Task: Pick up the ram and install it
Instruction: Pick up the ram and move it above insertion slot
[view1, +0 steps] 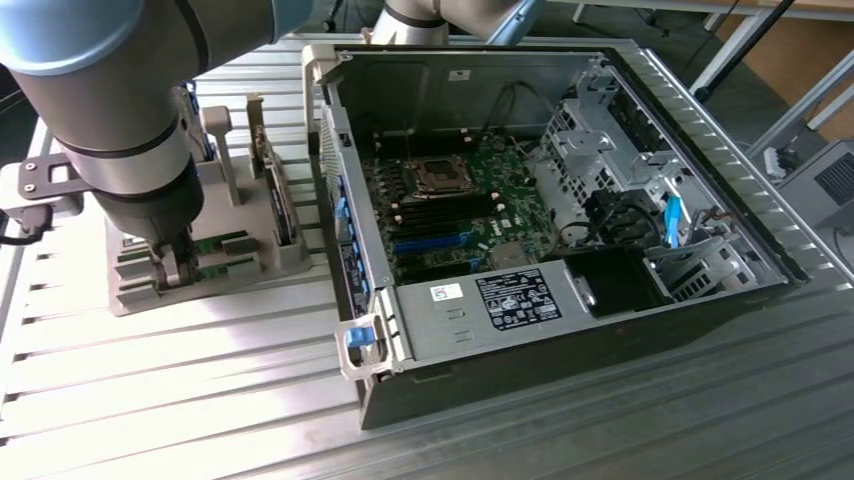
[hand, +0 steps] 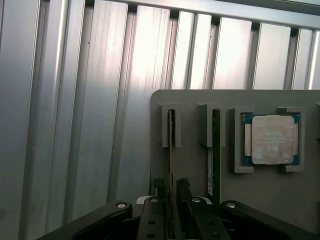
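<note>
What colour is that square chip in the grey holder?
The chip is silvery with a blue-green rim, clearest in the wrist view.

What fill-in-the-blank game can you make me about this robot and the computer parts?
1. The gray holder keeps ___ thin sticks standing on edge.
2. The gripper straddles one stick, its fingers ___.
3. The silver chip is shaped like a ___.
4. The holder sits on the exterior view's ___ of the computer.
Missing words: two; open; square; left.
</note>
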